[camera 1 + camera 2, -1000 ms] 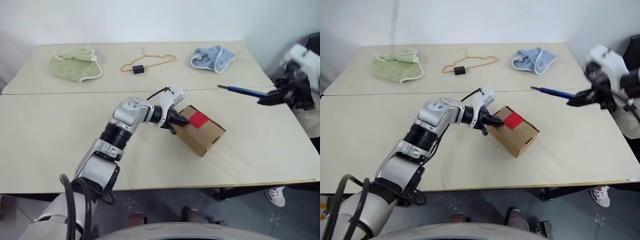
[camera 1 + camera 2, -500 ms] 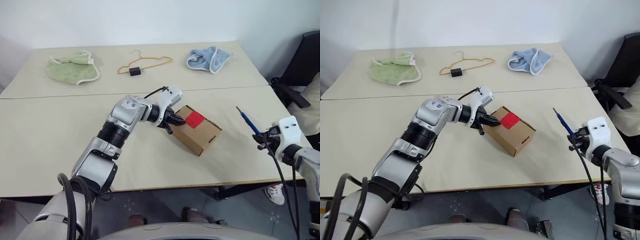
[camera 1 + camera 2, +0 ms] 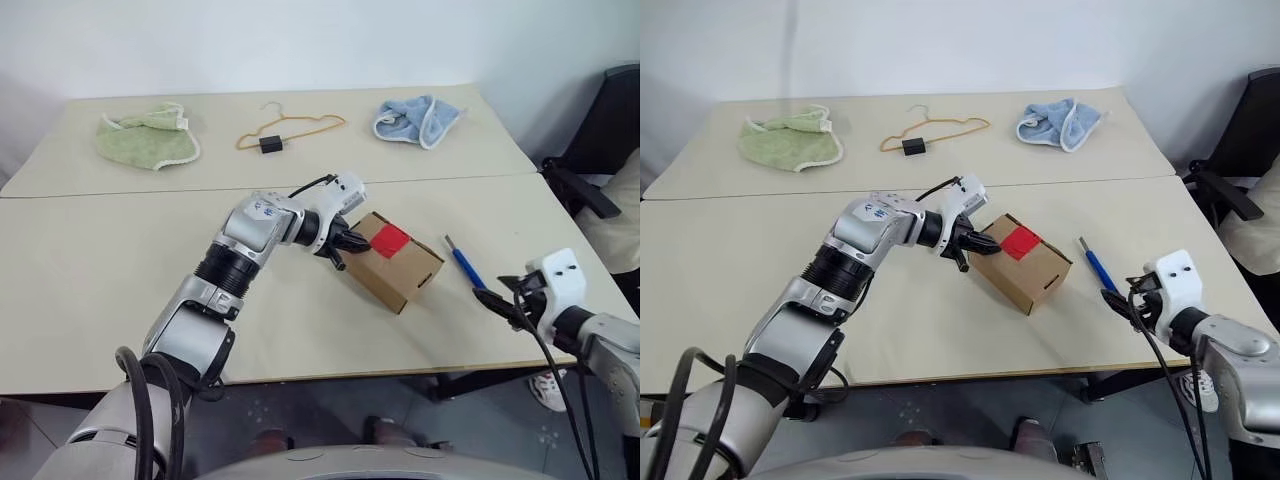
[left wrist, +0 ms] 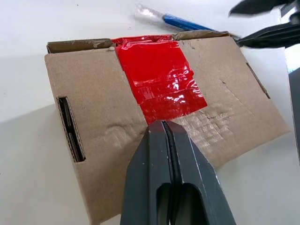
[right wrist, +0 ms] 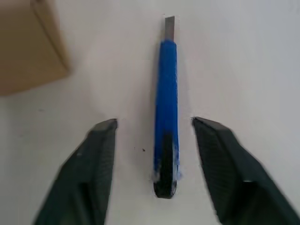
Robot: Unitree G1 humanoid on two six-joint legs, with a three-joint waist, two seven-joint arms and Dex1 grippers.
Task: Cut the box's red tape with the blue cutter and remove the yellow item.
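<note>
So the blue cutter (image 5: 166, 103) lay loose between the right gripper's (image 5: 154, 168) spread jaws; the left gripper (image 4: 168, 136), closed and empty, pinned the box (image 3: 400, 270), red tape (image 4: 159, 79) apparently cut.

The two head views look forward and down from above the table (image 3: 90, 290), side by side, sharing nearly the whole scene. The left wrist view sits close over the box (image 4: 93, 108), its red tape (image 4: 159, 79) toward twelve o'clock. The right wrist view looks closely down on the blue cutter (image 5: 167, 103), the box's corner at ten o'clock.
</note>
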